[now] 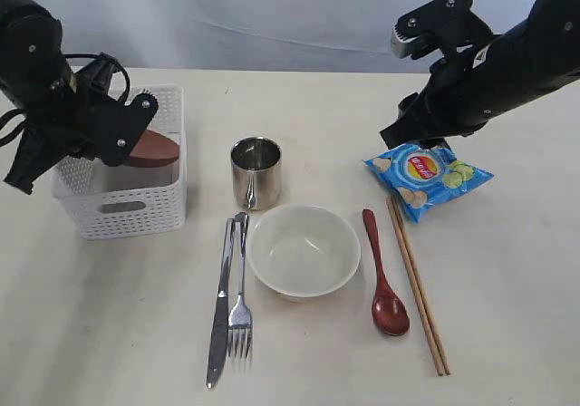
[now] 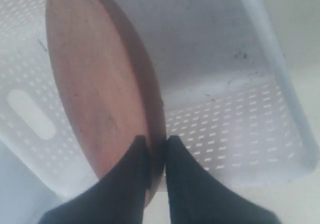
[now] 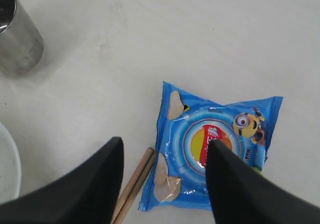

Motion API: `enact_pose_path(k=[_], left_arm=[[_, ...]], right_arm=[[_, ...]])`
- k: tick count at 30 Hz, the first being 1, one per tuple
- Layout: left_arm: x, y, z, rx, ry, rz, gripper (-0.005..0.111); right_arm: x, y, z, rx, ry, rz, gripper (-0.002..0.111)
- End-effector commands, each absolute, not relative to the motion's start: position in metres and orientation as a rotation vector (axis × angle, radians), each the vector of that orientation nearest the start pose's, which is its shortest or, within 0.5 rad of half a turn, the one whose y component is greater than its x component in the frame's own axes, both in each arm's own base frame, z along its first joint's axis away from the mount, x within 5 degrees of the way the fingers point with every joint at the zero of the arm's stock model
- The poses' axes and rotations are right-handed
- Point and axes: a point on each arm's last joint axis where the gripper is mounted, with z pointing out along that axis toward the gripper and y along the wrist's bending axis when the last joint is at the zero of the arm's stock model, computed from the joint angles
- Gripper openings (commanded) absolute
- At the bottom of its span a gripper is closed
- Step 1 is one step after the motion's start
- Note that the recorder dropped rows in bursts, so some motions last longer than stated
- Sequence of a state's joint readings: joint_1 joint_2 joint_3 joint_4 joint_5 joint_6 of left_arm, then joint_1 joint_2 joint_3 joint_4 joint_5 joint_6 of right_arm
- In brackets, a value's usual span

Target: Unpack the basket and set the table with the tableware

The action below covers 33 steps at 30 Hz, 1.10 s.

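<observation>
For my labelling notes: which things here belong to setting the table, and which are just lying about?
Belong to the job: basket, plate, cup, bowl, knife, fork, spoon, chopsticks, table.
Just lying about: blue chip bag.

I see the white basket [image 1: 122,208] at left, the brown plate [image 1: 154,149] tilted on edge in it; cup [image 1: 256,172], bowl [image 1: 304,250], knife [image 1: 220,306], fork [image 1: 241,306], spoon [image 1: 382,288] and chopsticks [image 1: 417,284] sit centre on the cream table [image 1: 507,333].
</observation>
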<state>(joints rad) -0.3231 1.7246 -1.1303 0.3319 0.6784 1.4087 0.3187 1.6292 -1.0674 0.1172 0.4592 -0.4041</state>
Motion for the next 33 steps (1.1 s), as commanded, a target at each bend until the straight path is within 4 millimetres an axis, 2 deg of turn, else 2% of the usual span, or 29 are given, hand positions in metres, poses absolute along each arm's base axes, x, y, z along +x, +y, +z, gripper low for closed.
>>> enact_pose_path(k=[1, 9, 11, 13, 15, 16, 19, 21, 23, 26, 29, 33], left_arm=[[0.333, -0.094, 0.228, -2.739, -1.897, -0.765, 0.000], [0.326, -0.092, 0.259, -2.791, -1.931, -0.921, 0.000], [0.324, -0.092, 0.266, -2.808, -1.941, -0.963, 0.000], [0.323, -0.094, 0.276, -2.845, -1.964, -1.025, 0.000], [0.320, -0.100, 0.286, -2.898, -1.976, -1.087, 0.000], [0.318, -0.108, 0.290, -2.944, -1.956, -1.112, 0.000], [0.315, -0.118, 0.292, -2.998, -1.925, -1.125, 0.000], [0.313, -0.128, 0.293, -3.048, -1.895, -1.135, 0.000], [0.311, -0.136, 0.295, -3.094, -1.874, -1.149, 0.000], [0.308, -0.149, 0.298, -3.170, -1.842, -1.179, 0.000], [0.305, -0.160, 0.300, -3.219, -1.854, -1.181, 0.000], [0.301, -0.173, 0.302, -3.291, -1.876, -1.155, 0.000]], right_arm=[[0.327, 0.111, 0.237, -0.748, 2.365, 0.085, 0.049], [0.328, 0.111, 0.238, -0.646, 2.383, 0.121, 0.049], [0.325, 0.114, 0.239, -0.554, 2.428, 0.203, 0.049], [0.321, 0.119, 0.245, -0.615, 2.537, 0.282, 0.049], [0.325, 0.126, 0.264, -0.664, 2.543, 0.373, 0.049], [0.330, 0.128, 0.280, -0.653, 2.512, 0.453, 0.049], [0.335, 0.126, 0.305, -0.685, 2.494, 0.612, 0.050], [0.338, 0.123, 0.321, -0.693, 2.453, 0.719, 0.055], [0.343, 0.117, 0.329, -0.653, 2.433, 0.793, 0.062], [0.352, 0.104, 0.330, -0.541, 2.413, 0.867, 0.071], [0.361, 0.095, 0.322, -0.456, 2.424, 0.934, 0.071], [0.372, 0.093, 0.312, -0.361, 2.407, 1.052, 0.071]])
